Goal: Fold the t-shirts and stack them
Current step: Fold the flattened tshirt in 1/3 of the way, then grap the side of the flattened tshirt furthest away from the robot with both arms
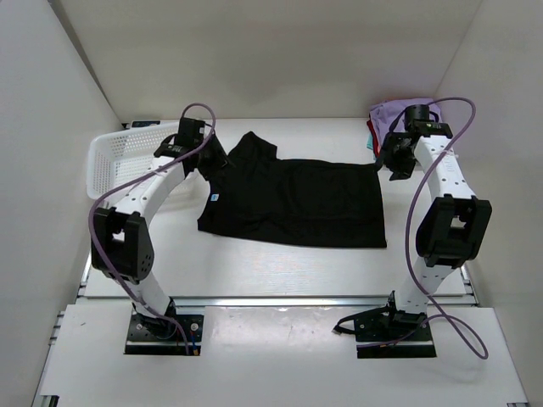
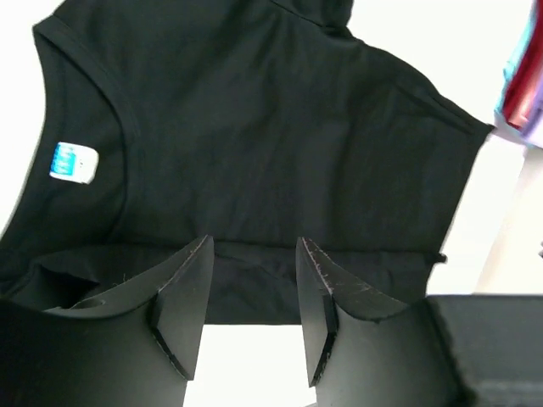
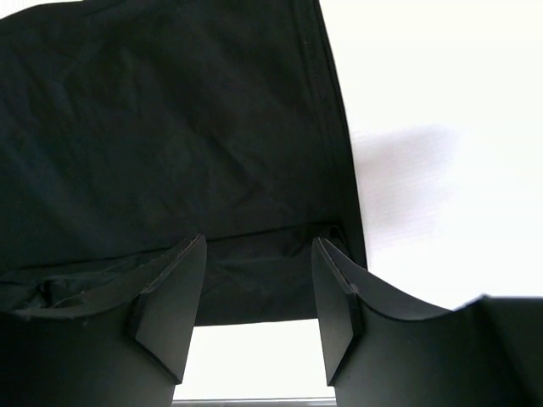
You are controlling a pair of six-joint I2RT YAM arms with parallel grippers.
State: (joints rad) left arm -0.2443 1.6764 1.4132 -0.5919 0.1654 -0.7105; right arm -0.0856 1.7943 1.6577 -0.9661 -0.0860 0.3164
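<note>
A black tee [image 1: 293,203] lies flat between a basket [image 1: 106,161], left, and folded tees [image 1: 386,114], far right, with the left gripper [image 1: 214,163] and right gripper [image 1: 393,165] near its far corners.

Bare table [image 1: 280,267] strip on near side of black tee [image 1: 293,199] gives free passage btwn arms, w/ basket [image 1: 106,157] blocking far left by left gripper [image 1: 209,165] & folded stack [image 1: 386,114] crowding far-right corner by right gripper [image 1: 392,167]

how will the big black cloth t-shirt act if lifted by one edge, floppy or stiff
Probably floppy: the black cloth t-shirt lies flat with soft creases, one edge doubled over. Lifted at one point it would likely sag and bunch. Pushed, it may wrinkle rather than slide on the white table.
</note>
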